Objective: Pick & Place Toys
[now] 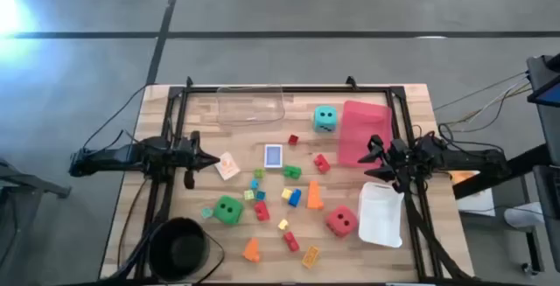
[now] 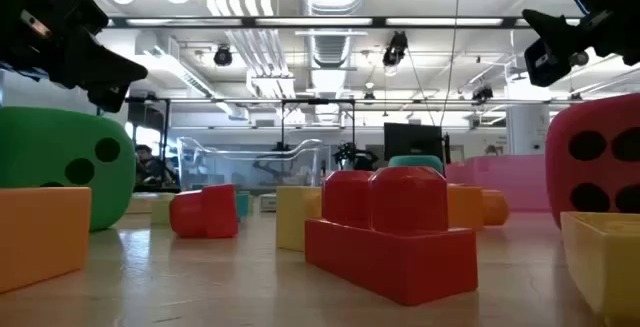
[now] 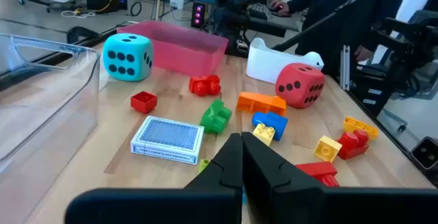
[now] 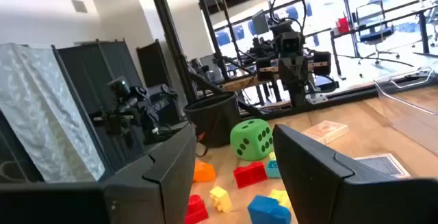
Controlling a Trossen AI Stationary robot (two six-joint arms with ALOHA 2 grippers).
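Observation:
Many small plastic bricks lie scattered on the table's middle, among them a red one (image 1: 322,163) and an orange one (image 1: 314,195). Three dotted dice rest among them: teal (image 1: 325,118), green (image 1: 229,209) and red (image 1: 342,222). The blue card box (image 1: 274,156) lies flat at the centre. My left gripper (image 1: 210,159) is shut and hangs above the table left of the box, touching nothing; in its wrist view its fingers (image 3: 241,157) point over the toys. My right gripper (image 1: 373,156) stands open over the pink tray's near corner, with nothing between its fingers (image 4: 308,162).
A clear tray (image 1: 251,107) stands at the far edge, a pink tray (image 1: 363,131) at the far right and a white tray (image 1: 382,213) at the near right. A black bowl (image 1: 179,247) sits at the near left. A small white and orange packet (image 1: 228,165) lies by my left gripper.

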